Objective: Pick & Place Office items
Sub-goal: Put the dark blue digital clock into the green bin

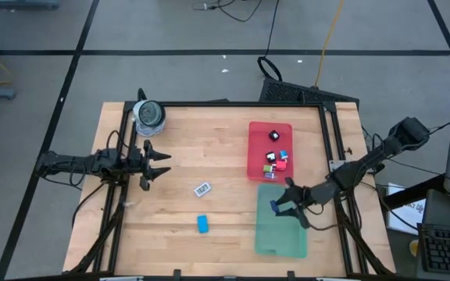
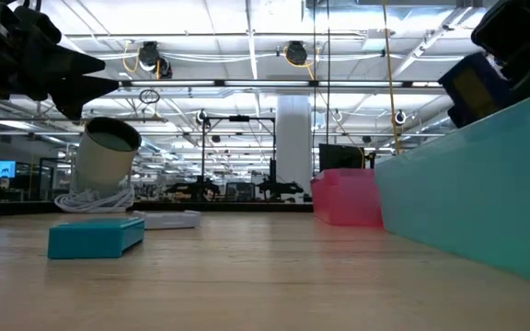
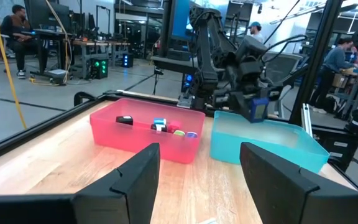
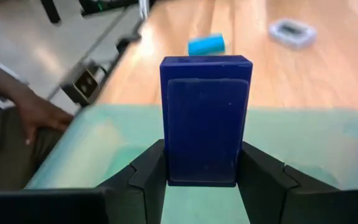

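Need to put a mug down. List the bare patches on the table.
Bare wood lies between the grey roll and red tray, and along the near edge left of the blue bar. Crowded: the red tray; the right gripper holds a dark blue block over the green tray.

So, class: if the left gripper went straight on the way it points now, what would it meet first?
Probably the red tray. The left gripper points across bare table at it, with open fingers; the white tag seems just off that line, though depth is uncertain.
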Controlling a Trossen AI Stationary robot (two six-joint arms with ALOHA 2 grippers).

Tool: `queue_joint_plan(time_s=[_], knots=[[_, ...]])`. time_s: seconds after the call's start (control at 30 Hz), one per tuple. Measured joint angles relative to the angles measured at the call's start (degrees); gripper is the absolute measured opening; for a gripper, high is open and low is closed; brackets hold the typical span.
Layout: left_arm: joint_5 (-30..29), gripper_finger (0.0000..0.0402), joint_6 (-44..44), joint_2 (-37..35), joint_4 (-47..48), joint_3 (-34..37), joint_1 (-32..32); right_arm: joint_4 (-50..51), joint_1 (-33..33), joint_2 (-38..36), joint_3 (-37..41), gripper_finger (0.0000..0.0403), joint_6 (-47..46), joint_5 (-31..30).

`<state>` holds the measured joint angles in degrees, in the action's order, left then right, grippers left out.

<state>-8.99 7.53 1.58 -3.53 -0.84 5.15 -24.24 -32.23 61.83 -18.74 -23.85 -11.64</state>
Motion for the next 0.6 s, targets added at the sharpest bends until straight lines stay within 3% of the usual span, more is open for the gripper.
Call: queue_joint_plan(time_s=[0.6], knots=[[0.00,0.0225,0.00,0.00,0.00,-0.05,0.00,3.90,0.64,0.00,0.04,0.0149,0.24,1.44]])
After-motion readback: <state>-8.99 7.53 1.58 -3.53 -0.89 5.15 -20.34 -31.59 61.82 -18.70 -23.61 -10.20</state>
